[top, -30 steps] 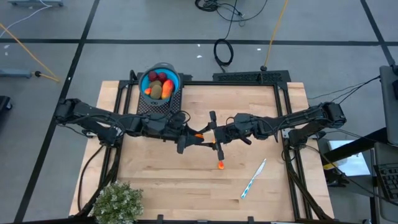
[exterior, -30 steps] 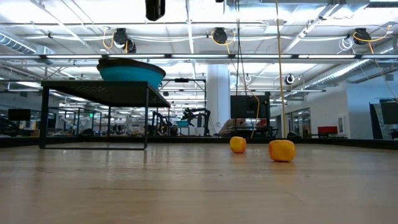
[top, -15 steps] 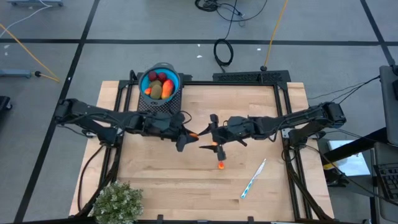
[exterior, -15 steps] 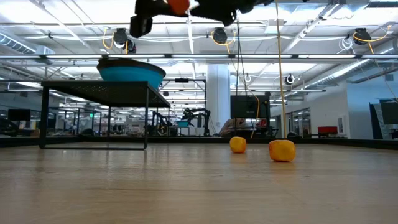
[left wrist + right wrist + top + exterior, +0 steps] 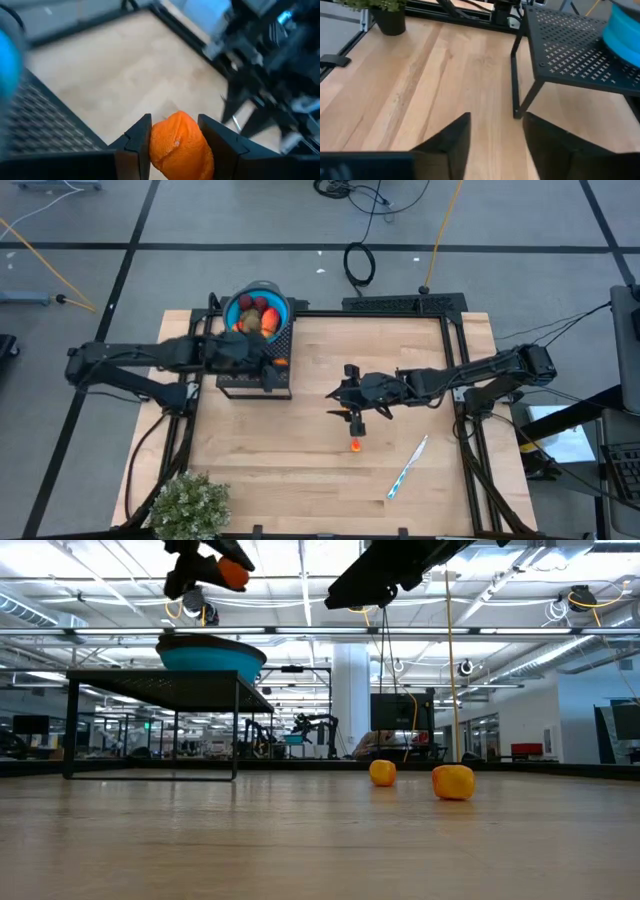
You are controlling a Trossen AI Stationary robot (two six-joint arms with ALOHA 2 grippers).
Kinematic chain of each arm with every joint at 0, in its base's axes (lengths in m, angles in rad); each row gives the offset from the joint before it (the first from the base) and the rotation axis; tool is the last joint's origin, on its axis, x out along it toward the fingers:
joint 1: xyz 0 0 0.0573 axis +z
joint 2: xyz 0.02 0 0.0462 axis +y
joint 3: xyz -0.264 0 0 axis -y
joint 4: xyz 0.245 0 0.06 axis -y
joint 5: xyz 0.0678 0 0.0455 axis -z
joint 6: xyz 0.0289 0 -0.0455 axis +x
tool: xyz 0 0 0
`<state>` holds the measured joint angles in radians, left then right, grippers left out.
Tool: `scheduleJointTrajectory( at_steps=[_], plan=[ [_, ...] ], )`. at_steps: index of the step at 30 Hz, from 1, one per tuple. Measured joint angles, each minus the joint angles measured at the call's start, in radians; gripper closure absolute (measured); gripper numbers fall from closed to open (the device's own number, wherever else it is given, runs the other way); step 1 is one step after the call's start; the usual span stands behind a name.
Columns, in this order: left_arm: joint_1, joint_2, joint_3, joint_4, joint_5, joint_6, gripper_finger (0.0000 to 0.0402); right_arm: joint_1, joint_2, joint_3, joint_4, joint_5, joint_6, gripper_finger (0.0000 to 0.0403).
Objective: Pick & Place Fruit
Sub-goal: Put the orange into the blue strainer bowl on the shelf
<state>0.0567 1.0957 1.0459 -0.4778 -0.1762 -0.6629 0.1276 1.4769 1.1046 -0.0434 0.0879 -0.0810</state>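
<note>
Orange fruit (image 5: pixel 178 144) sits clamped in the left jaws (image 5: pixel 278 363) above the black stand (image 5: pixel 255 380). Right jaws (image 5: pixel 350 392) hang parted and empty over the wooden bench (image 5: pixel 420 360), with two small orange bits (image 5: pixel 356 446) at six o'clock; beyond is a grey tiled floor (image 5: pixel 150 220).

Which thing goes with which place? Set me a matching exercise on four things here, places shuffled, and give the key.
Things:
1. orange fruit
2. blue bowl
3. knife
4. plant

Places:
A. on top of the black mesh stand
B. standing at a corner of the table
C. between the fingers of the left gripper
D. lying flat on the bare wood

Pairs: 1-C, 2-A, 3-D, 4-B
</note>
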Motion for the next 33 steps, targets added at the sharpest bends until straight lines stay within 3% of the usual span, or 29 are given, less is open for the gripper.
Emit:
scheduleJointTrajectory(
  at_steps=[11, 20, 33],
  plan=[
    [0.165, -0.137, 0.001, -0.054, -0.100, 0.280, 0.0266, -0.052, 0.000, 0.000, 0.008, -0.021, 0.006, 0.0395],
    [0.325, -0.119, 0.001, -0.065, -0.115, 0.579, 0.0266, -0.117, -0.038, -0.002, 0.004, -0.348, 0.068, 0.0401],
    [0.548, -0.023, 0.001, -0.117, 0.064, 0.695, 0.0266, -0.167, -0.219, -0.006, -0.091, -0.365, 0.064, 0.0402]
  ],
)
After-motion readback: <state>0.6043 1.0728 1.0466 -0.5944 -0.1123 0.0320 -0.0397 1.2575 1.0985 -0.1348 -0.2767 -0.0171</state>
